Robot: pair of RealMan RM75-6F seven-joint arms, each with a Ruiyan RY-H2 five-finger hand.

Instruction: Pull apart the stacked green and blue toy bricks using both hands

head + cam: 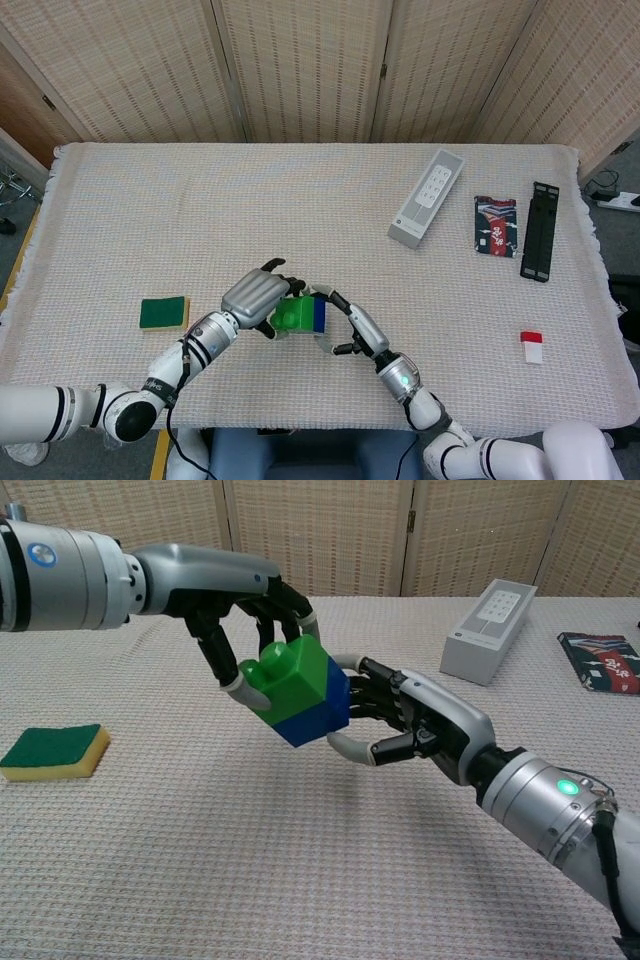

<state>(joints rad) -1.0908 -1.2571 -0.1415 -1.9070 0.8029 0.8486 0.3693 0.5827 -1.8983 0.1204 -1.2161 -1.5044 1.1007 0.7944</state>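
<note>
Above the near-middle of the cloth-covered table (pixel 330 190), the stacked bricks hang tilted in the air: green brick (pixel 290 673) on top, blue brick (pixel 318 716) beneath, joined. Left hand (pixel 245 605) grips the green brick from above, fingers (pixel 236 686) curled down around its sides. Right hand (pixel 420 728) reaches in from the right, fingers spread, fingertips (pixel 345 747) at the blue brick's side and lower edge; whether they press or only touch cannot be told. Green-and-yellow sponge (pixel 55 751) lies on the table well to the left. White remote box (pixel 427 198), patterned card (pixel 495 225), black bar (pixel 540 231) and small red-and-white block (pixel 533 346) sit far right.
</note>
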